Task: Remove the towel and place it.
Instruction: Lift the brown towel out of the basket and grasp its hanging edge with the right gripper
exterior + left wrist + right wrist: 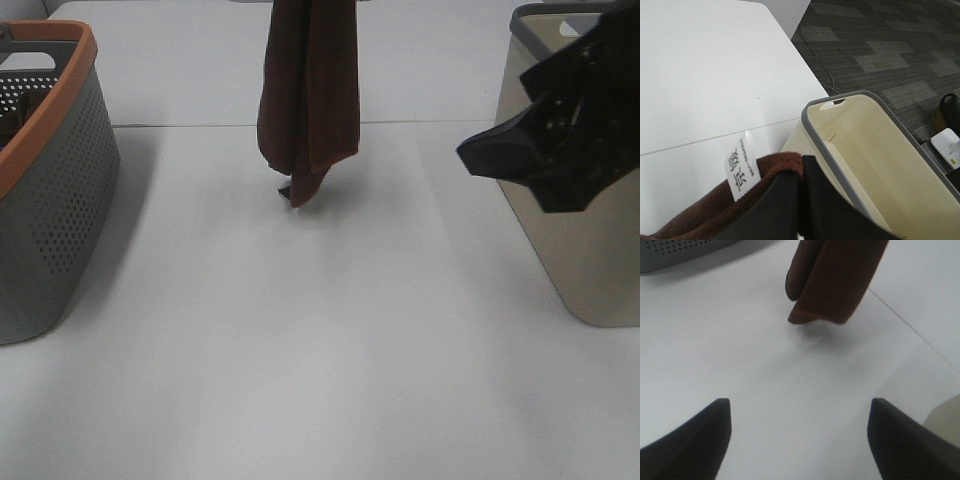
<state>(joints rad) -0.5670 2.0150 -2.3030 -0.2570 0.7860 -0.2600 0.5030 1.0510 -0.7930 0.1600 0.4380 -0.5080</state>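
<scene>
Left pincer (801,180) clamped on hanging towel (308,90) | right pincer (800,435) wide open, empty | I'd lower slowly onto the table (330,350), then let go.

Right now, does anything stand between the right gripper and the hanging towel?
Nothing visible does. Only bare table lies between the right gripper and the towel; the beige basket is off to its side.
</scene>
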